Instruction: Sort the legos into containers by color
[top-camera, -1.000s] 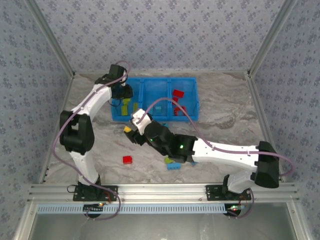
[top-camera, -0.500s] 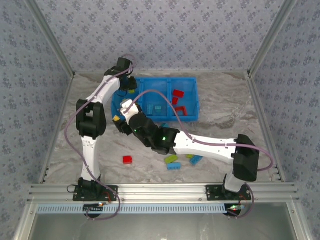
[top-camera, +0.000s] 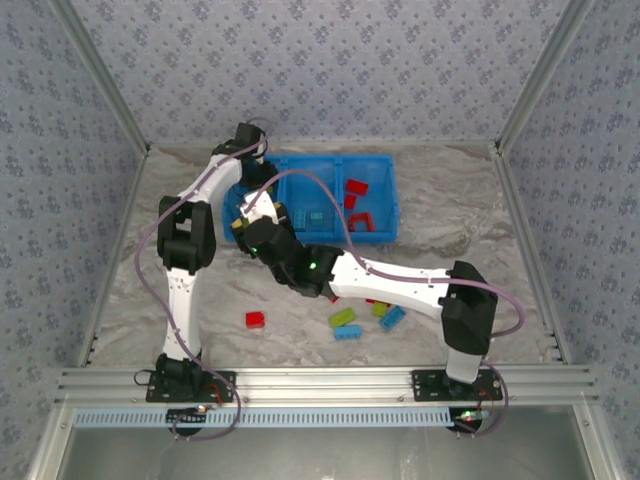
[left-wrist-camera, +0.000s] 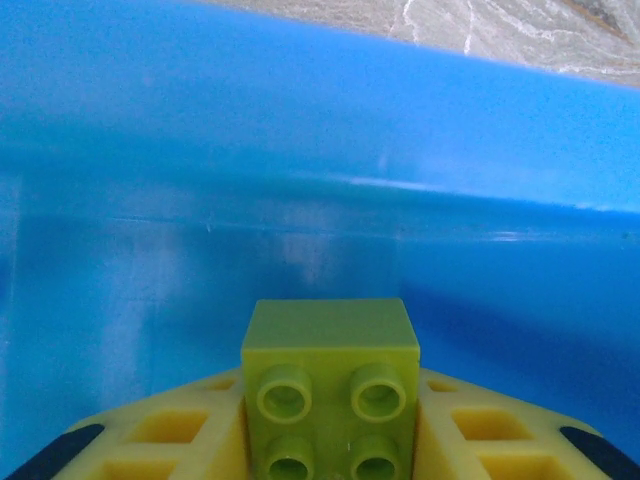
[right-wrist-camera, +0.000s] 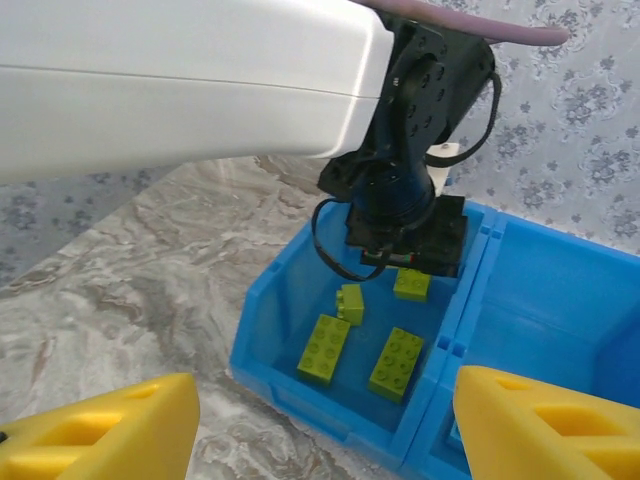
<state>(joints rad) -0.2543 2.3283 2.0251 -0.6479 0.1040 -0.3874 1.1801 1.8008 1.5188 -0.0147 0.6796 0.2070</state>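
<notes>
Here the left gripper (right-wrist-camera: 408, 262) reaches into the left compartment of the bin (right-wrist-camera: 262, 352), seemingly clamped on a green brick (left-wrist-camera: 330, 345). Three other bricks (right-wrist-camera: 323, 347) lie on the floor. The right gripper (right-wrist-camera: 325, 425) hovers nearby, fingers apart, empty.

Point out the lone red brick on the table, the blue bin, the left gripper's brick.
Red brick (top-camera: 256, 320), top view, top face.
Blue bin (top-camera: 393, 200), top view, right wall.
Yellow-green brick (left-wrist-camera: 330, 385), left wrist view, studded face.

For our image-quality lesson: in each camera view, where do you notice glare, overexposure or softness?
Left wrist view: pale sheen streaks across the blue bin wall, while the yellow-green brick is sharp. Right wrist view: the left arm's white shell is nearly blown out. Top view: even light, no harsh shadows on the table.
</notes>
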